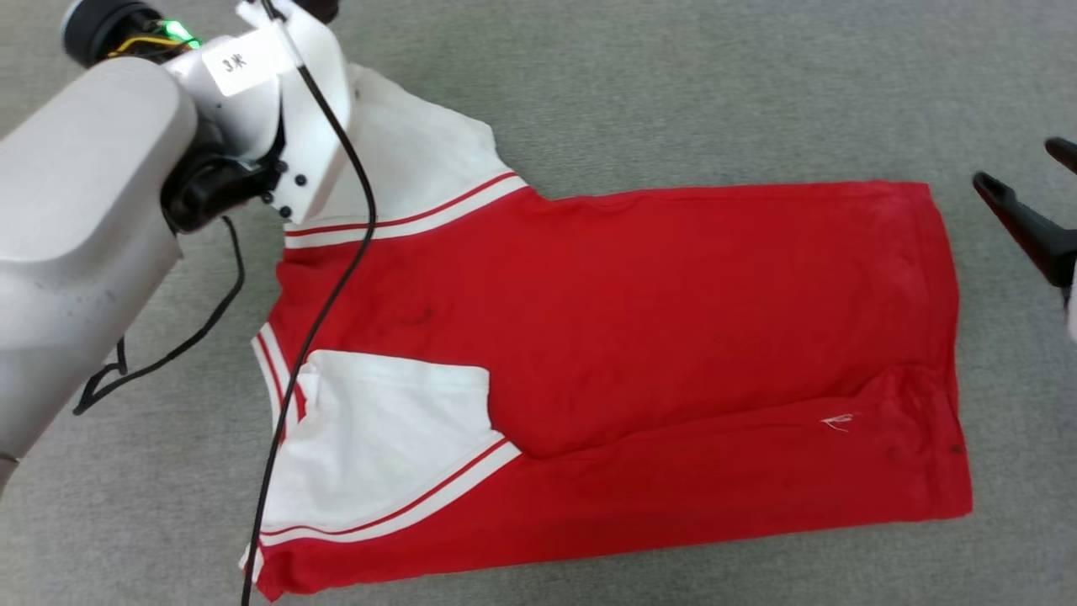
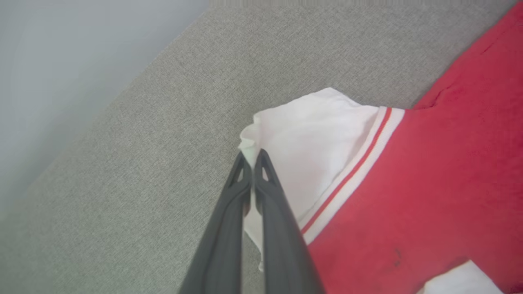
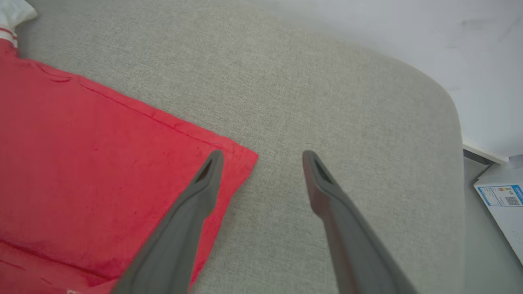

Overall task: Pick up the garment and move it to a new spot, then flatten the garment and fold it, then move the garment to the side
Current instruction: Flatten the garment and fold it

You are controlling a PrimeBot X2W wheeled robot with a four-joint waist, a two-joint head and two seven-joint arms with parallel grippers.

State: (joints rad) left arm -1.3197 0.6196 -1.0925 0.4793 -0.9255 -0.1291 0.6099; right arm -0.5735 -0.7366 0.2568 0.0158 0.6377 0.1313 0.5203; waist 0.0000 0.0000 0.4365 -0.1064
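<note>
So the whole thing sits on a big grey fabric surface (image 1: 673, 101), and the garment (image 1: 639, 320) lies across the middle of it, plain red side up, collar end toward the robot's left and hem toward its right. The near long edge is already folded over onto the body, with the near sleeve (image 1: 387, 438) lying white on top of the red. Looks to me like we're in the folding step, about to do the far edge.

The bulky left arm (image 1: 76, 210) reaches over the collar end. Its left gripper (image 2: 253, 157) is pinched tight on the outer edge of the far sleeve (image 2: 310, 134), with white cloth bunched between the tips. The right gripper (image 3: 263, 157) is spread wide and holds nothing, hanging just over the far hem corner (image 3: 241, 157), one finger above the red cloth and one above bare grey.

Next move, I'd guess: the right one needs to drop and pinch that corner so both ends lift together. Otherwise the fold probably goes crooked.
</note>
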